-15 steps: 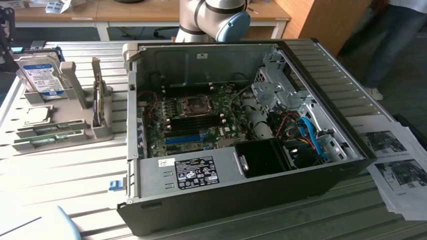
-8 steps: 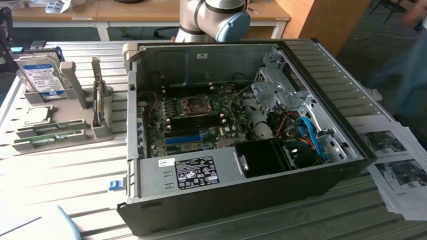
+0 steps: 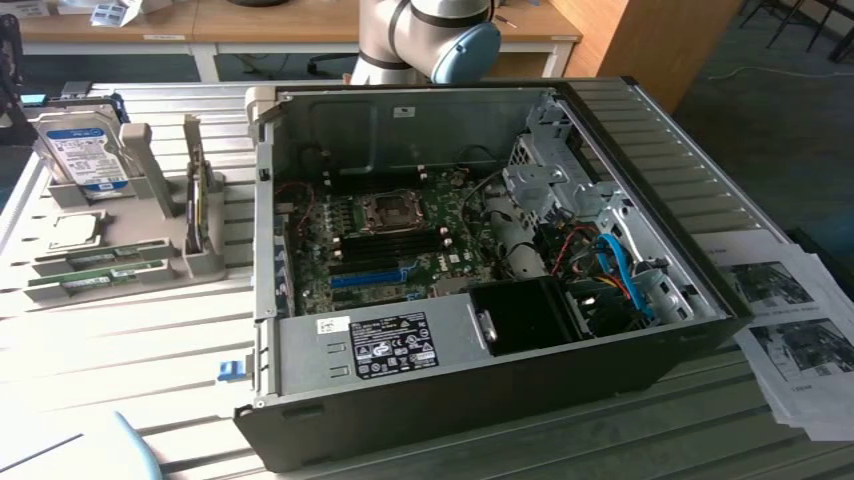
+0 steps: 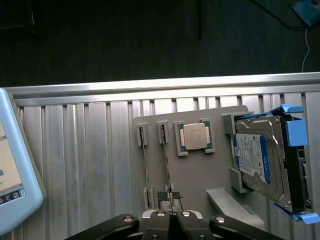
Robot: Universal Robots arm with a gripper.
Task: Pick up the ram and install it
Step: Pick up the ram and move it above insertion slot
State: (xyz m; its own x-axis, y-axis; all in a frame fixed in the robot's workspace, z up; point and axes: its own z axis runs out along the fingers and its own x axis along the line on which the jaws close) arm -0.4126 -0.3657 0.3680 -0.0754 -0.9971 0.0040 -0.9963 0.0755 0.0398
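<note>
Where closed fingers [image 4: 163, 197] point, ram [image 4: 166, 160] beneath, ungripped

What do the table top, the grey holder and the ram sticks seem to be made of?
Table top: probably aluminium, matte silver; ribbed slats with a soft sheen.
Grey holder: likely plastic, dull finish; moulded-looking slots.
Ram sticks: green circuit board, as it seems; details too small to tell.
</note>
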